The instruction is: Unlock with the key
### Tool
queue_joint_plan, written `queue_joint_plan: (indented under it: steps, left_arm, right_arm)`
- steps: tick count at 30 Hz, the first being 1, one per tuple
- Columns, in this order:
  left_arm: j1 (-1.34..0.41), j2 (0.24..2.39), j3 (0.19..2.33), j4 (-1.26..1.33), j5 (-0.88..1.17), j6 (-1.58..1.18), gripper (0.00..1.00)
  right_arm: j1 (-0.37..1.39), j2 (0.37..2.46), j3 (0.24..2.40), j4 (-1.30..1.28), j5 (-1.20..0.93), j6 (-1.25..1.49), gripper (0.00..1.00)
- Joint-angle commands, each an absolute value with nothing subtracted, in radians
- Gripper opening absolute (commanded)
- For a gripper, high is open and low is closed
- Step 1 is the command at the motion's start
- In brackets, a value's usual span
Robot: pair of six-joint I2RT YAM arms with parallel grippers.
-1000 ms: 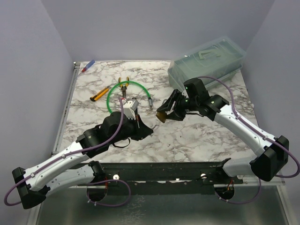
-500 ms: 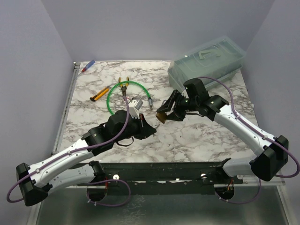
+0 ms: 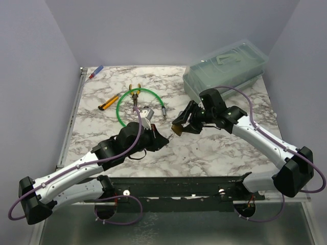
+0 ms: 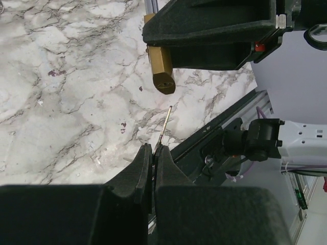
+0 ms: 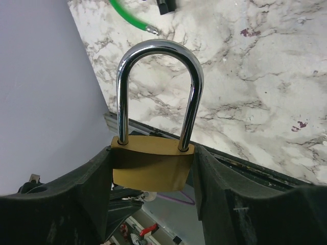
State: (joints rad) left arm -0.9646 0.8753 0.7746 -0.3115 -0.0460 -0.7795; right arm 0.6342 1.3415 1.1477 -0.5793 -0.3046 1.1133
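The left end effector (image 4: pixel 154 154) is pinching the key (image 4: pixel 164 124) at lower centre, just below the brass padlock (image 4: pixel 162 71) the right end effector (image 5: pixel 153 155) is clamping.

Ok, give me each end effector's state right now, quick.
Left end effector: closed, pinching the key.
Right end effector: closed on the brass padlock, holding it by its body.

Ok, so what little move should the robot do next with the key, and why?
Probably ease the left tool forward so the key slides into the keyhole. The key's tip points roughly at the brass padlock, held in the right tool, but has not reached it.
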Motion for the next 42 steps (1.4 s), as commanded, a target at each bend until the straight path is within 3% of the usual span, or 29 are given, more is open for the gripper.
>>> queue_joint_plan:
  steps: [1,25,42]
  left_arm:
    - [-0.969,0.851,0.733,-0.276,-0.088,-0.795,0.00]
    - [-0.970,1.006,0.651,0.031,0.011,-0.832,0.00]
    - [-0.969,1.123,0.693,0.083,0.062,-0.824,0.00]
  right_arm:
    - [0.636,1.308,1.120,-0.508,-0.275,1.133,0.00]
    - [0.637,1.139,0.972,-0.542,-0.047,1.277,0.00]
    - [0.638,1.111,0.935,-0.548,-0.023,1.269,0.00]
